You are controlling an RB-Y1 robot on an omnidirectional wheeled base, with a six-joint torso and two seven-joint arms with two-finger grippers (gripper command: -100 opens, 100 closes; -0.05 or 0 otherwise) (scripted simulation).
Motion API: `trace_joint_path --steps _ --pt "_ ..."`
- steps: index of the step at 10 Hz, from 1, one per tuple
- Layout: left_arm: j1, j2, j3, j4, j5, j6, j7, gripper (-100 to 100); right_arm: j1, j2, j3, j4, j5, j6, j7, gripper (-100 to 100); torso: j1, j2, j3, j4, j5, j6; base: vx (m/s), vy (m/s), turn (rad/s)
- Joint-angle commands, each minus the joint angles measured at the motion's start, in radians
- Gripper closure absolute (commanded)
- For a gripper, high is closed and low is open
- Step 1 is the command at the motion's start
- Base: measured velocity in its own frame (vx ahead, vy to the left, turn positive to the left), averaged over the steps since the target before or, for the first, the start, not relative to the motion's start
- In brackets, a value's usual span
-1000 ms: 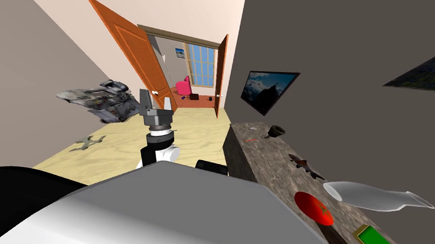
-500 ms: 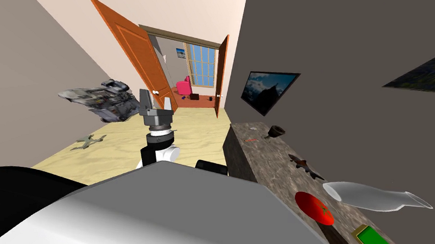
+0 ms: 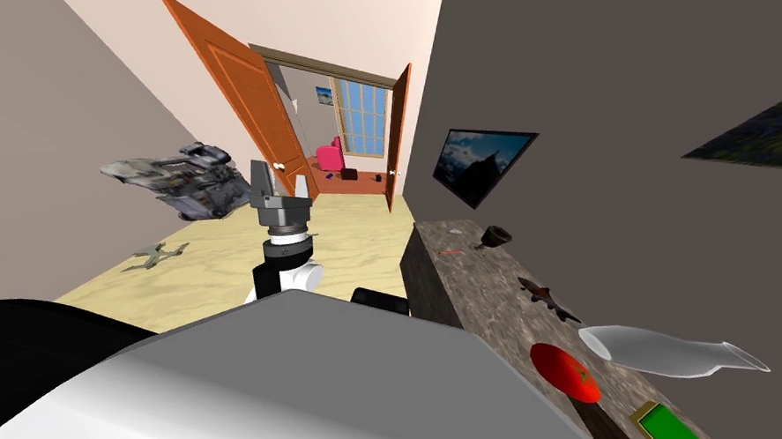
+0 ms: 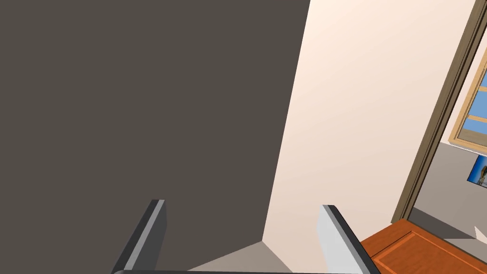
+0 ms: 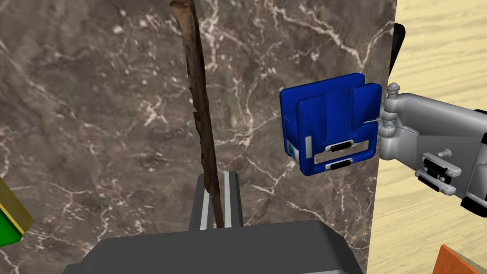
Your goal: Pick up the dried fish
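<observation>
Right gripper (image 5: 218, 200) has its two blades pinched together on one end of the dried fish (image 5: 199, 109), which shows edge-on as a thin brown strip. The risk now is that narrow bite. The long body runs out ahead of the fingers over the marble counter (image 5: 95, 119), so it could pivot or slip free on the lift. Left gripper (image 4: 242, 233) hangs spread apart, idle.

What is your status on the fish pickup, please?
Right gripper shut on fish, over counter. Left gripper open, raised ahead. Blue box beside fish, apart, not blocking.
</observation>
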Motion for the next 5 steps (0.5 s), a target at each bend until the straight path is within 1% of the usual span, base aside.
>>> trace_joint_path --steps 1,3,4,5 --pt "0.000 0.000 0.000 0.000 0.000 0.000 0.000 0 0.002 -0.037 0.001 -0.001 -0.011 -0.022 -0.010 100 0.000 0.000 0.000 0.000 0.000 0.000 0.016 0.014 -0.071" --pt "0.000 0.000 0.000 0.000 0.000 0.000 0.000 0 0.007 -0.077 0.003 -0.008 -0.026 -0.041 -0.016 100 0.002 -0.001 -0.001 0.000 0.001 0.000 0.015 0.013 -0.045" --pt "0.000 0.000 0.000 0.000 0.000 0.000 0.000 0 0.003 -0.059 0.000 0.002 -0.015 -0.038 -0.014 100 0.002 -0.002 -0.001 -0.001 0.001 0.000 0.006 0.003 0.002" --pt "0.000 0.000 0.000 0.000 0.000 0.000 0.000 0 0.003 -0.061 0.000 0.003 -0.015 -0.041 -0.015 0 0.001 -0.001 -0.001 -0.001 0.001 0.000 0.000 0.000 0.000"
